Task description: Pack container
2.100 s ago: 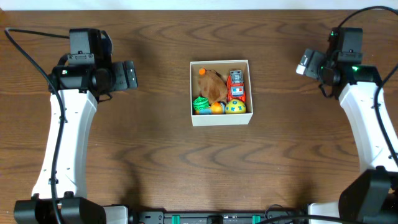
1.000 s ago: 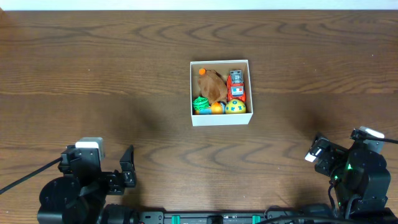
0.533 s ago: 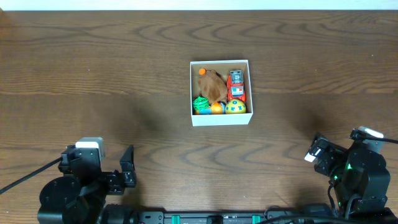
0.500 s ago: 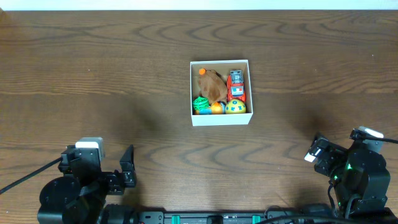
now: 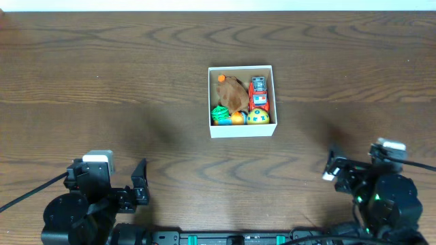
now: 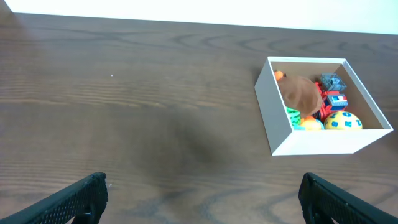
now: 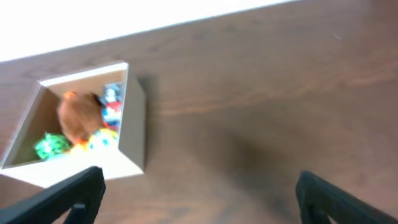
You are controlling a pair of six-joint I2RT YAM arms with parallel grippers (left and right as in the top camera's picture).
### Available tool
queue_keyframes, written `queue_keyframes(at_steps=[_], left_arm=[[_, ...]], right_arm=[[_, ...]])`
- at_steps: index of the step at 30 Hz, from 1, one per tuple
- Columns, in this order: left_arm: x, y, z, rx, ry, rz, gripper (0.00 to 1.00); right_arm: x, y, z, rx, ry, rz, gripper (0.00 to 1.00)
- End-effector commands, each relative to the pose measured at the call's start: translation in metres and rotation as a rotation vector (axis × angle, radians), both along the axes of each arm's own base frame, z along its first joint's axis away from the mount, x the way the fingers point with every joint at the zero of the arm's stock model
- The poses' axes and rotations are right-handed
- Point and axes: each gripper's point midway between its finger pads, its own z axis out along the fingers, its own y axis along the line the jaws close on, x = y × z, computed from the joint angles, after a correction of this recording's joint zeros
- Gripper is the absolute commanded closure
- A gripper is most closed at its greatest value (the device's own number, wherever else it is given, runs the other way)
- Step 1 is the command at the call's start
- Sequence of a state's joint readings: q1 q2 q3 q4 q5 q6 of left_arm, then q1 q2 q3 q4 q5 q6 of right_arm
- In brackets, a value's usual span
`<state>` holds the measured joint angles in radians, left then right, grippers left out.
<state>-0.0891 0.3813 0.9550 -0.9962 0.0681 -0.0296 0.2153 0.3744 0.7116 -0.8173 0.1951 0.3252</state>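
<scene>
The container [image 5: 213,129] is a small white-walled box with a tan interior at the table's middle. It holds a brown plush toy [image 5: 234,95], a red toy car [image 5: 258,93], a green toy [image 5: 219,112], an orange ball [image 5: 237,118] and a yellow ball [image 5: 257,117]. It also shows in the left wrist view [image 6: 317,140] and the right wrist view [image 7: 132,134]. My left gripper [image 6: 202,196] is open and empty, far back at the near left edge [image 5: 139,182]. My right gripper [image 7: 198,193] is open and empty at the near right edge [image 5: 332,165].
The dark wooden table [image 5: 122,82] runs all round the container. Both arm bases sit at the near edge, left [image 5: 82,211] and right [image 5: 385,201]. A white wall borders the table's far edge.
Both arms pulled back from the table's far sides to the near edge. In the last half second the right arm shifted a little left. The container has not moved.
</scene>
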Motion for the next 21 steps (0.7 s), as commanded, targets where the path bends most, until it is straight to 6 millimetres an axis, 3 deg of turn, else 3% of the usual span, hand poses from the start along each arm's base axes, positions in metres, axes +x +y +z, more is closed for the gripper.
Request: queue_keyframes(at_steps=[1, 5, 13, 21], left_arm=[[0.000, 0.001, -0.003, -0.007, 0.010, 0.009, 0.02], [0.000, 0.001, -0.003, -0.007, 0.010, 0.009, 0.02], [0.000, 0.001, -0.003, -0.007, 0.010, 0.009, 0.02], [0.000, 0.001, -0.003, -0.007, 0.010, 0.009, 0.02]], right_arm=[[0.007, 0.017, -0.015, -0.044, -0.048, 0.145, 0.01], [0.020, 0.028, -0.022, -0.030, -0.219, 0.209, 0.01], [0.030, 0.028, -0.023, -0.077, -0.492, 0.221, 0.01], [0.041, 0.002, -0.039, -0.150, -0.535, 0.078, 0.01]])
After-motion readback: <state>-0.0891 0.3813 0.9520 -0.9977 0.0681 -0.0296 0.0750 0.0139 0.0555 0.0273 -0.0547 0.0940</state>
